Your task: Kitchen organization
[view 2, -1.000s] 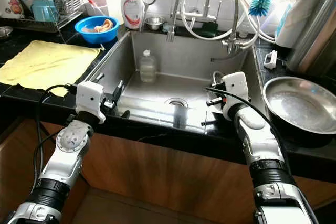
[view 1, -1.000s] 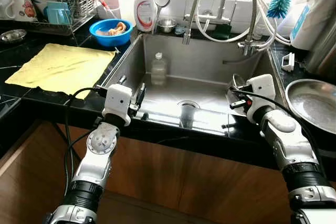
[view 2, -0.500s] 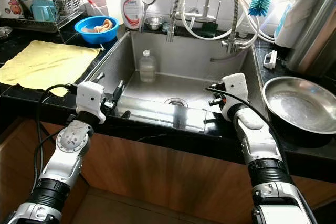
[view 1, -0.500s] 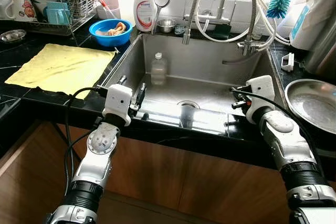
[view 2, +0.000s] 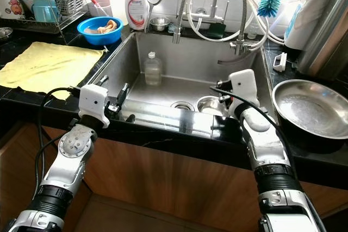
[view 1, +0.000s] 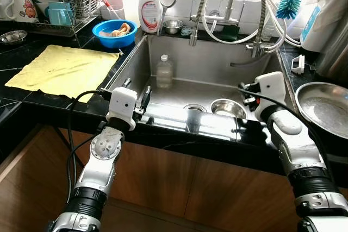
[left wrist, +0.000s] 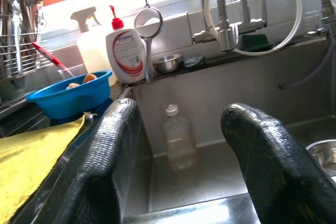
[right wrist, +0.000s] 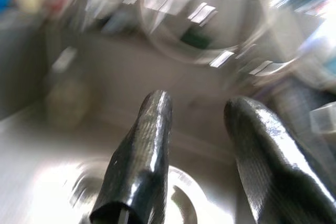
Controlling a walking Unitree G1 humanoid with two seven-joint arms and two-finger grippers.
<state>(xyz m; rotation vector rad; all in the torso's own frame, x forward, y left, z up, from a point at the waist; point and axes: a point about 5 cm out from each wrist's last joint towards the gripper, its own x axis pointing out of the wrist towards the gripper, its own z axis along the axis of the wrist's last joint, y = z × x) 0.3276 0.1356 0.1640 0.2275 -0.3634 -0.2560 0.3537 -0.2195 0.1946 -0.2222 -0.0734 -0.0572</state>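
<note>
A small steel bowl (view 1: 228, 108) lies upright on the sink floor, just right of the drain (view 1: 194, 108). My right gripper (right wrist: 199, 103) hovers above the bowl's right side with its fingers open and nothing between them; the wrist view is blurred. My left gripper (view 1: 136, 88) rests at the sink's front left corner, open and empty, pointing into the basin. A clear plastic bottle (view 1: 164, 71) stands against the sink's back wall.
A yellow cloth (view 1: 62, 69) is spread on the left counter, with a blue bowl (view 1: 115, 32) and soap bottle (view 1: 148, 12) behind it. A large steel bowl (view 1: 326, 107) sits on the right counter. The faucet (view 1: 198, 9) and hoses hang over the sink.
The small steel bowl that was tilted at my right gripper now lies on the sink floor. The right gripper has lifted slightly away from it. The left arm has not moved.
</note>
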